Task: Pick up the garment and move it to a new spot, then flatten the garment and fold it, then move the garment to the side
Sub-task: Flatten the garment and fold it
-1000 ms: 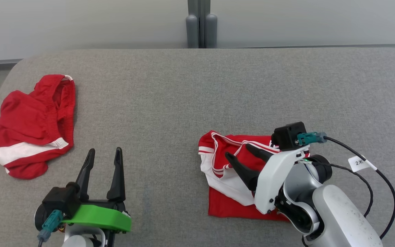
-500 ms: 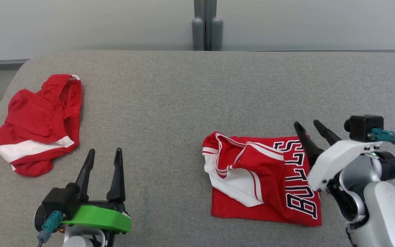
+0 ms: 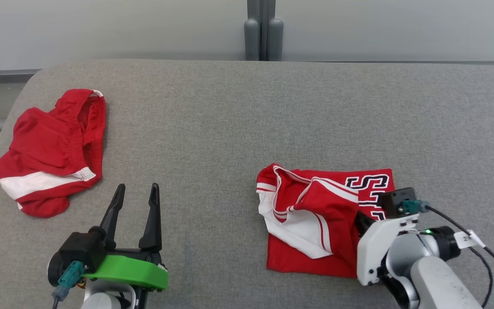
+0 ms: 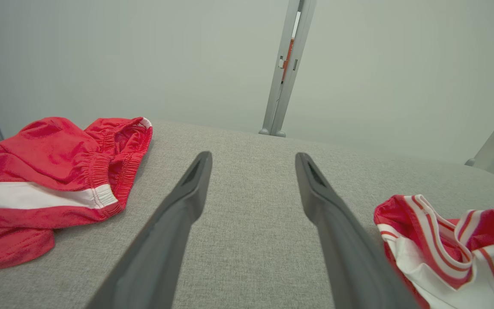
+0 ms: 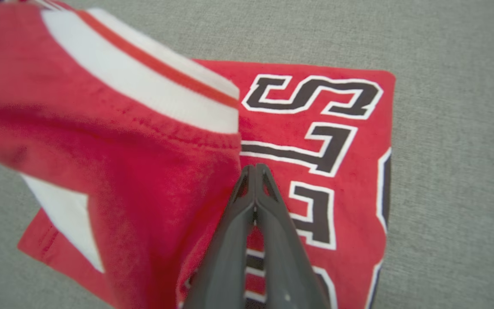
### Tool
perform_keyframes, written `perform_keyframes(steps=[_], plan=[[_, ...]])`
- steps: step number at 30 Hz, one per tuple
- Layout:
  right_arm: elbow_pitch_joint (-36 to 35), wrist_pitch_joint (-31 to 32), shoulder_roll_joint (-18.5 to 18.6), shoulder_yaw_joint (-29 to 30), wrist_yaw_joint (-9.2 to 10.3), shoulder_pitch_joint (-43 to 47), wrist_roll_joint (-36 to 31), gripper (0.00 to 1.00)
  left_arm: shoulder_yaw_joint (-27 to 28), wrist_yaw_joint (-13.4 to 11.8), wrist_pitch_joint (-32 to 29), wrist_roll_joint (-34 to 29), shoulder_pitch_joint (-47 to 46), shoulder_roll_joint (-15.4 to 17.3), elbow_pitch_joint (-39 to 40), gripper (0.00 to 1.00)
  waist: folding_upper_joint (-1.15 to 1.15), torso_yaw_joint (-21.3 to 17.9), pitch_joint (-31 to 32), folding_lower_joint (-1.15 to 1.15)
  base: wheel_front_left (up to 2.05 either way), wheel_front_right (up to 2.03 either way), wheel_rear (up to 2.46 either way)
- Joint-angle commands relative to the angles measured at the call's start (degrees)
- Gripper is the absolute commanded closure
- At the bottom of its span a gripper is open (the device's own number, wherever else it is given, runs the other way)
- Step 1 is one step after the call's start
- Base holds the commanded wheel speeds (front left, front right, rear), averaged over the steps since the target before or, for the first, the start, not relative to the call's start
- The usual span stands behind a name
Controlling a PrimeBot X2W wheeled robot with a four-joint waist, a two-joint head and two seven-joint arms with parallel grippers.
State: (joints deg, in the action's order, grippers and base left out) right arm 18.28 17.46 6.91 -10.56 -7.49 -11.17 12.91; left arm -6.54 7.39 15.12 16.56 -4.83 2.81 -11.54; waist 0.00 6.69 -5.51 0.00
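The garment is a red jersey with white trim and black lettering, lying partly folded on the grey table at the right. It also shows in the left wrist view, at the right edge. My right gripper hangs over its lower right part, mostly hidden behind my own wrist. In the right wrist view the right gripper is shut, tips pressed together just over the lettering beside a raised red flap. No cloth shows between the tips. My left gripper stands open at the lower left, empty.
Red shorts with a white stripe lie crumpled at the table's left edge. The padded grey table is bare between the two pieces of clothing. A grey post stands behind the far edge. A cable trails from my right wrist.
My right gripper swung off to the jersey's right, came back over its lower right part, and shut from fully open. The left arm stayed put. The head camera shifted slightly.
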Motion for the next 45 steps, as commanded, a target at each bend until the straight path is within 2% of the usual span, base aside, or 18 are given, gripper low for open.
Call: perform_keyframes(steps=[1,6,11,13,16,17,18,19,27,33,38,45], plan=[[0.12,-0.28,-0.09,-1.88,0.01,-0.68,0.41,1.0,0.24,0.11,0.02,-0.54,-0.53,0.18,-0.15,0.0,0.0,0.01,0.04,0.0,0.0,0.0,0.0],[-2.89,0.82,-0.42,-13.4,0.0,0.25,6.13,1.0,0.88,0.11,0.02,-0.38,0.14,0.18,-0.09,0.0,0.0,-0.31,0.25,0.0,0.0,0.0,0.0],[-8.79,1.76,-0.17,-24.47,0.01,1.23,13.85,1.0,1.36,0.11,0.02,-0.53,0.33,0.19,0.0,0.0,0.0,-1.07,0.47,0.0,0.0,0.0,0.0],[-10.79,1.35,0.57,-26.12,0.02,0.64,15.47,1.0,1.4,0.11,0.02,-0.55,0.46,0.18,0.03,0.0,0.0,-1.48,0.61,0.0,0.0,0.0,0.0],[-12.93,0.13,1.41,-25.32,0.02,0.12,16.11,1.0,1.43,0.11,0.02,-0.55,0.62,0.18,-0.01,0.0,0.0,-2.01,0.87,0.0,0.0,0.0,0.0],[-13.51,-0.41,1.62,-24.2,0.01,0.23,15.9,0.86,1.46,0.11,0.02,-0.54,0.71,0.18,-0.03,0.0,0.0,-2.21,1.02,0.0,0.0,0.0,0.0],[-13.96,-0.97,1.84,-22.97,0.01,0.4,15.54,0.58,1.43,0.11,0.02,-0.53,0.78,0.18,-0.01,0.0,0.0,-2.36,1.13,0.0,0.0,0.0,0.0],[-14.23,-1.79,1.87,-20.49,0.02,0.91,15.01,0.0,1.46,0.11,0.02,-0.54,0.88,0.19,0.03,0.0,0.0,-2.55,1.3,0.0,0.0,0.0,0.0],[-17.44,-14.62,0.03,-1.26,0.01,5.54,8.29,0.0,2.79,0.11,0.02,-1.43,2.16,0.18,0.45,0.0,0.0,-4.49,3.55,0.0,0.0,0.0,0.0],[-15.53,-23.63,0.54,7.37,0.01,8.63,1.94,0.0,5.23,0.08,0.02,-3.05,3.14,0.18,1.33,0.0,0.0,-6.59,5.43,0.0,0.0,0.0,0.0],[-10.78,-29.06,1.76,8.37,0.01,7.27,1.91,0.0,6.66,-0.18,0.02,-4.69,3.82,0.18,1.7,0.0,0.0,-8.29,6.42,0.0,0.0,0.0,0.0],[-1.93,-31.49,3.69,4.2,0.01,4.62,4.78,0.0,7.75,-0.51,0.02,-5.15,4.78,0.2,-0.77,0.0,0.0,-8.92,7.34,0.0,0.0,0.0,0.0]])
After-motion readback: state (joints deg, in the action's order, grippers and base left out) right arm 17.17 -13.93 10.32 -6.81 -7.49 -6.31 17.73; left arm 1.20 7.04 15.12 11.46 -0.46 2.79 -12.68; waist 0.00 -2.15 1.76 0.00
